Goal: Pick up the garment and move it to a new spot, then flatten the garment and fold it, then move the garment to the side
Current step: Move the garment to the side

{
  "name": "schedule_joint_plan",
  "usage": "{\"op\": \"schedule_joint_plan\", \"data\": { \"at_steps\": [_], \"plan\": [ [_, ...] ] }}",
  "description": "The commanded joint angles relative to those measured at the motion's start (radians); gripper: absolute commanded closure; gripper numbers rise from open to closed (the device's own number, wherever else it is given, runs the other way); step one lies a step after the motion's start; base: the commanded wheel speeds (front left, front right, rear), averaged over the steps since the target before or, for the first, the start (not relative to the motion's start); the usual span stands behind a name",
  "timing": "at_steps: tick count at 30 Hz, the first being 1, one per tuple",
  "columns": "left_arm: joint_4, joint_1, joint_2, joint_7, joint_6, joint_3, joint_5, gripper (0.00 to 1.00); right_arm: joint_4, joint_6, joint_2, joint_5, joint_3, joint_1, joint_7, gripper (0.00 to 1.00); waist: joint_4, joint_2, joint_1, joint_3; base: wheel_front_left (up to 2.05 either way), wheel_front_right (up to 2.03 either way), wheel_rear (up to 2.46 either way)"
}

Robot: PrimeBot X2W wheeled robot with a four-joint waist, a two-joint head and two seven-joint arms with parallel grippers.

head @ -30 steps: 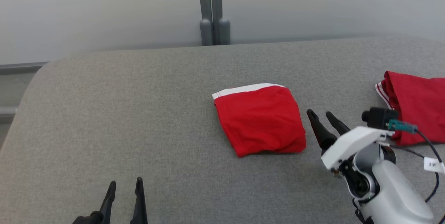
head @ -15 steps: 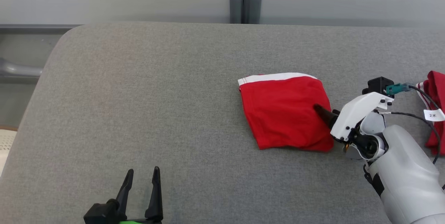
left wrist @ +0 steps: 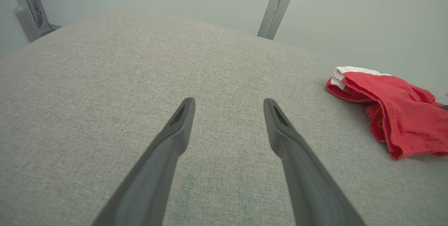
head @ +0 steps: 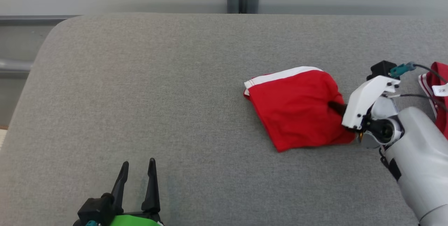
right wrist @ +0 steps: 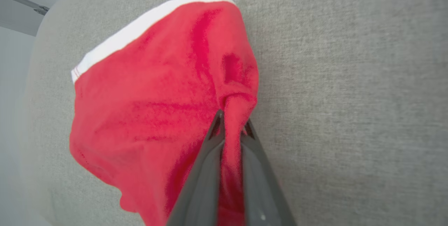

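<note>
Head view: two garments, left tool, right tool pinching one.

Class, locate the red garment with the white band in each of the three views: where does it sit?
Head view: red garment right of centre on the grey surface.
Left wrist view: red garment at the right edge.
Right wrist view: red garment centre-left, pinched by the right gripper.
Shared landmark: its white band.
</note>
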Motion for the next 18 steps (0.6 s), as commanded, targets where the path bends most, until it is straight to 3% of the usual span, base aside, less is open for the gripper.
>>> {"op": "schedule_joint_plan", "data": {
  "at_steps": [1,11,18],
  "plan": [
    [-0.004,-0.009,0.002,-0.003,0.004,0.005,0.000,0.00,-0.026,0.000,-0.032,0.012,0.007,-0.017,0.014,1.00,-0.041,0.0000,0.0000,0.018,0.00,0.00,0.00],
    [-0.035,-0.052,0.002,-0.003,0.013,0.023,0.007,0.00,-0.321,0.000,-0.247,0.018,0.066,-0.082,0.161,1.00,-0.202,0.0000,0.0000,0.098,0.00,0.00,0.00],
    [-0.029,-0.102,0.002,-0.003,0.017,0.010,0.007,0.00,-0.442,0.000,-0.339,0.026,0.000,-0.055,0.231,1.00,-0.258,0.0000,0.0000,0.148,0.00,0.00,0.00]
  ]
}}
